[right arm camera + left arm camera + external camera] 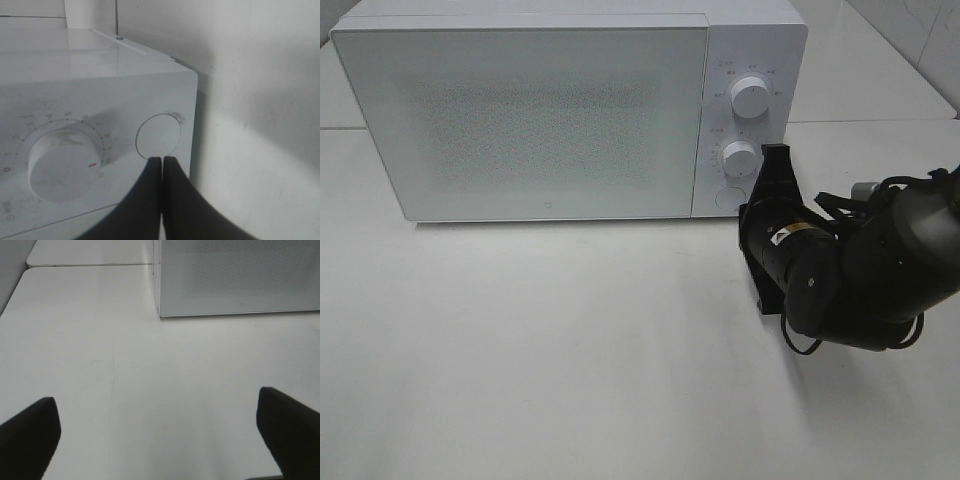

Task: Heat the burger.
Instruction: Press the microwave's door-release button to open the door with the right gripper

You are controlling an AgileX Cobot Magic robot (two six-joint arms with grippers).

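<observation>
The burger is out of view in every frame. The white microwave stands at the back of the table with its frosted door shut, and I cannot see inside it. My right gripper is shut with nothing in it. It points at the control panel's lower right corner. In the right wrist view the closed fingertips of the right gripper sit at the lower edge of the round button, beside the lower dial. My left gripper hangs open over bare table, with the microwave's corner ahead of it.
The panel carries an upper knob, a lower knob and the round button. The right arm's black body lies over the table at the right. White table stretches in front of the microwave.
</observation>
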